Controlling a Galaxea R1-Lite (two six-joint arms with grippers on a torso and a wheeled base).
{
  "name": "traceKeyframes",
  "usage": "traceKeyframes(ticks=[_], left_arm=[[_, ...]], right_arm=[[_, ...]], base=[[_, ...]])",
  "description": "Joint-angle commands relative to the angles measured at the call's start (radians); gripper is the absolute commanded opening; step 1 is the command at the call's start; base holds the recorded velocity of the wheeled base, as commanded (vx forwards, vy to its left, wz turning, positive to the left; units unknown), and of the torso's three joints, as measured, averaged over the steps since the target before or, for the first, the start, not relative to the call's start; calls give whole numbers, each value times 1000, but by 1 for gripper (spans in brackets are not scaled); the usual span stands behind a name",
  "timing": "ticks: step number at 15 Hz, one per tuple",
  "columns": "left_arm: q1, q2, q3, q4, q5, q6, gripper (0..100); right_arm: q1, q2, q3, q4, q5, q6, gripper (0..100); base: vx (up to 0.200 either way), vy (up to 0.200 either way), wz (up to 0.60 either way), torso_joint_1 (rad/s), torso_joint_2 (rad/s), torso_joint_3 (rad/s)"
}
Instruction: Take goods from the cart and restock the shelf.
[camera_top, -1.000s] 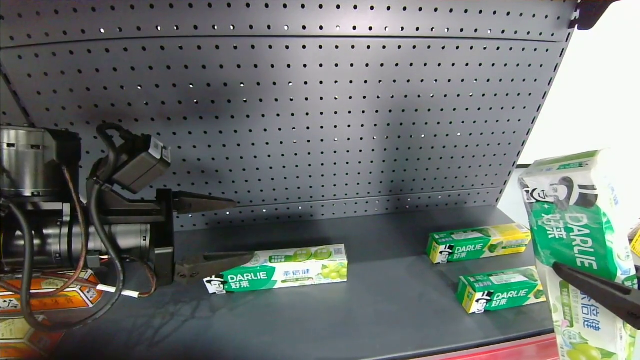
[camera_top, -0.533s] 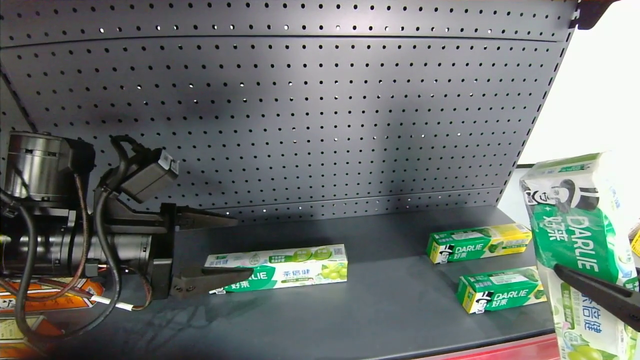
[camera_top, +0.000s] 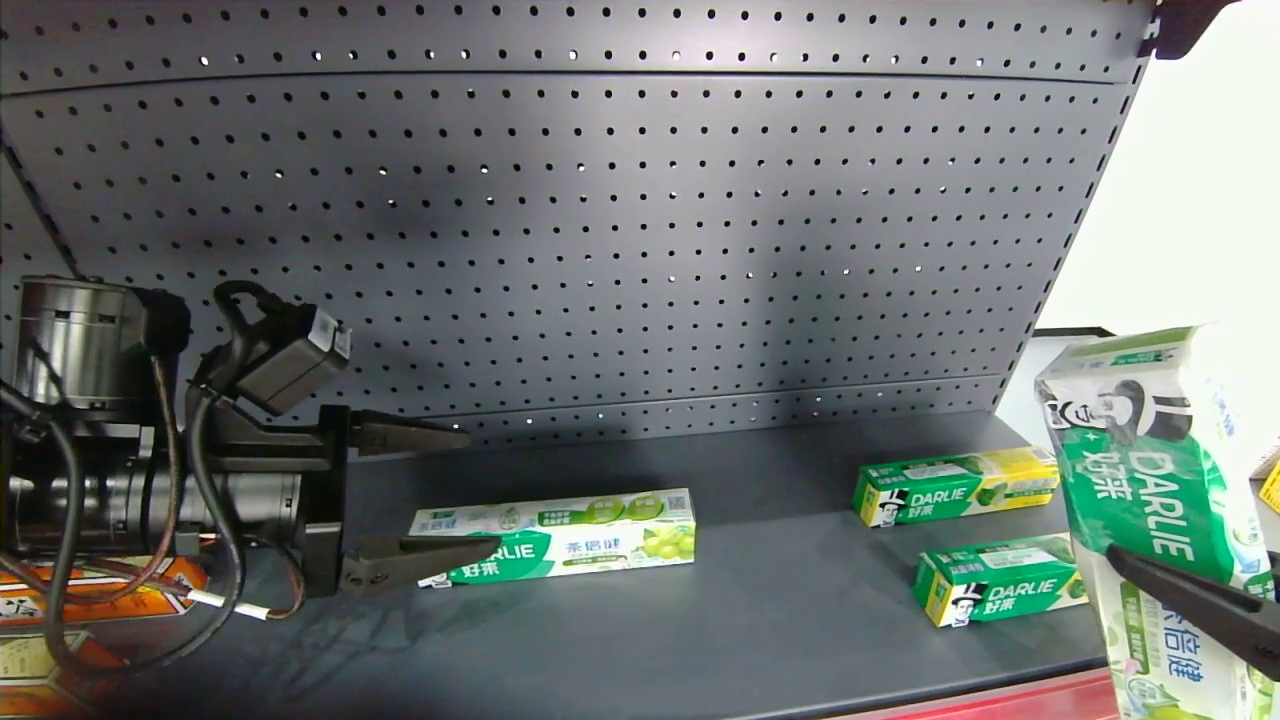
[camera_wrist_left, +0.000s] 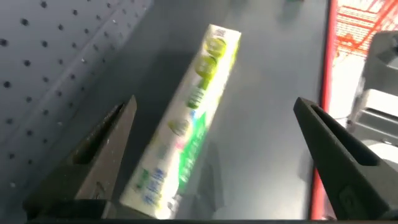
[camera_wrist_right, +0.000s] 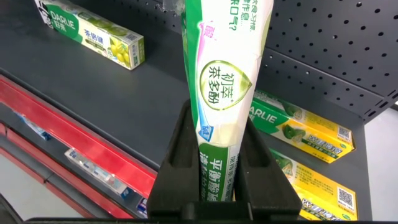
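Head view: left gripper (camera_top: 483, 490) sits at the shelf's (camera_top: 760, 630) left side, jaws spread wide, gripping nothing. The long toothpaste box (camera_top: 570, 535) lies flat mid-shelf, its left end between the fingers. Two short toothpaste boxes (camera_top: 955, 487) lie flat on the right side. Right gripper (camera_top: 1195, 600) is at the right edge, clamped on an upright toothpaste pack (camera_top: 1150, 480) off the shelf's right end. Orange boxes (camera_top: 100, 600) sit under the left arm.

Left wrist view: left gripper (camera_wrist_left: 214, 104) wide; long toothpaste box (camera_wrist_left: 186, 130) between the fingers, no contact visible.

Right wrist view: right gripper (camera_wrist_right: 222, 134) closed on toothpaste pack (camera_wrist_right: 227, 81); long toothpaste box (camera_wrist_right: 93, 37) and short toothpaste boxes (camera_wrist_right: 298, 127) on the shelf (camera_wrist_right: 124, 106) beyond.
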Motion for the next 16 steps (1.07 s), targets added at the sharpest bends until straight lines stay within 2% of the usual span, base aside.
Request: traceKeyframes(ticks=[1, 3, 5, 9, 12, 16], left_arm=[[-2, 48, -5, -19, -2, 0, 100], [-5, 71, -10, -22, -13, 3, 100], [-3, 96, -45, -11, -19, 42, 100], [-8, 126, -77, -11, -19, 63, 100], [-23, 129, -82, 9, -16, 69, 100], [-11, 119, -99, 95, -14, 69, 100]], right_arm=[[0, 1, 1, -1, 1, 0, 0], [0, -2, 5, -1, 1, 0, 0], [0, -15, 16, -1, 1, 0, 0], [0, -25, 33, -1, 1, 0, 0], [0, -24, 30, -1, 1, 0, 0], [-1, -25, 33, -1, 1, 0, 0]], base=[[0, 0, 0, 0, 0, 0], [0, 0, 0, 0, 0, 0], [0, 0, 0, 0, 0, 0], [0, 0, 0, 0, 0, 0], [0, 0, 0, 0, 0, 0], [0, 0, 0, 0, 0, 0]])
